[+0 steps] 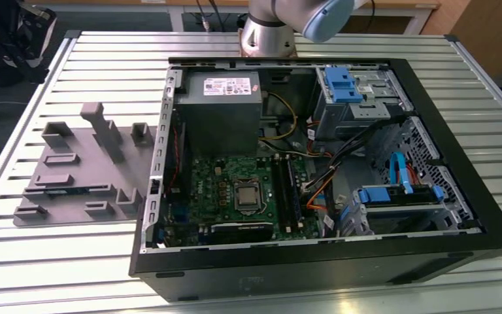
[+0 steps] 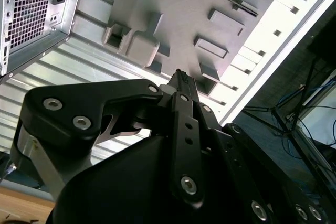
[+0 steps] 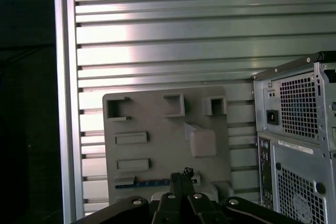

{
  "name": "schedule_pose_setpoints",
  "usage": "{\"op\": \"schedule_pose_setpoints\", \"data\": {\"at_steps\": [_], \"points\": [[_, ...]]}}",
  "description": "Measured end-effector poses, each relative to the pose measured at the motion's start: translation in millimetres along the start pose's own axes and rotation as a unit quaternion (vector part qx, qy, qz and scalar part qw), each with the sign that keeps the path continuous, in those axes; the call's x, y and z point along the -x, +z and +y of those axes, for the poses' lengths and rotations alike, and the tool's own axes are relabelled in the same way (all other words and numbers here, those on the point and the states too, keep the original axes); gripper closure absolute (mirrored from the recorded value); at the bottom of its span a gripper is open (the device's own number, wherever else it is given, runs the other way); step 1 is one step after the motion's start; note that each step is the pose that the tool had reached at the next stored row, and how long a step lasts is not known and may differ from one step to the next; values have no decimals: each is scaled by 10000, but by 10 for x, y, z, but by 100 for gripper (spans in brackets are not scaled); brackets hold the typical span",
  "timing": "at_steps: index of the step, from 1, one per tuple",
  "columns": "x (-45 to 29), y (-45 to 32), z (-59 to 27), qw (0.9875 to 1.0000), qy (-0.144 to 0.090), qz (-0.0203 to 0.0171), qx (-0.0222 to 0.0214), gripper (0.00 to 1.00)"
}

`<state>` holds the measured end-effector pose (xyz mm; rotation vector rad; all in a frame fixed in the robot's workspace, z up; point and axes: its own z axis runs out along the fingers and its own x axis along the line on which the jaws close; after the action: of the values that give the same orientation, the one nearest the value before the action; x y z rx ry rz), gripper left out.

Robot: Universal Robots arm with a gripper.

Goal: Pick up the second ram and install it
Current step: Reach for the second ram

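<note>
The second ram (image 3: pixel 149 183) stands on its long side in a slot of the gray tray (image 3: pixel 157 124), along one edge of it. I see it as a thin blue strip. It is in the tray, not in the computer. In the first wrist view one end of the strip is hidden behind my finger tips.

My gripper (image 3: pixel 182 173) hangs above the tray, well clear of the ram. It does not touch the tray. In the second wrist view the fingers (image 2: pixel 181 124) are pressed together tip to tip, with nothing held between them.

The tray has small raised blocks and a few tall posts on it. It lies flat on the table (image 1: pixel 102 52), which is made of long silver slats.

The black computer case (image 1: pixel 321 268) sits just beside the tray, on the exterior view's right of it. The case lies on its side with the open side up. Inside it I can see the green motherboard (image 1: pixel 220 190), a gray metal box and some blue plastic parts.

The foot of the arm (image 1: pixel 267 36) stands past the case, well apart from the tray.
</note>
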<state>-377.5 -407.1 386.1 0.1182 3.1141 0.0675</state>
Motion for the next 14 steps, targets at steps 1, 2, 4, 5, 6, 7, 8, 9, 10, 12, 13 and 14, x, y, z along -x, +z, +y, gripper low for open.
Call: {"op": "schedule_pose_setpoints", "data": {"at_steps": [1, 2, 4, 5, 6, 7, 8, 9, 10, 12, 13, 14], "points": [[-5, 0, -1, 10000, 0, 0, 0, 89], [-10, 0, -1, 10000, 0, 0, 0, 89], [-18, 0, -2, 10000, 0, 0, 0, 89], [-22, -1, -2, 10000, 0, 0, 0, 89], [-27, -1, -2, 10000, 0, 0, 0, 89], [-31, 0, -3, 10000, 0, 0, 0, 89], [-35, -1, -3, 10000, 0, 0, 0, 89], [-39, -1, -3, 10000, 0, 0, 0, 89], [-44, -1, -4, 10000, 0, 0, 0, 89], [-52, -1, -4, 10000, 0, 0, 0, 89], [-57, -1, -4, 10000, 0, 0, 0, 89], [-61, -2, -5, 10000, 0, 0, 0, 89]]}}
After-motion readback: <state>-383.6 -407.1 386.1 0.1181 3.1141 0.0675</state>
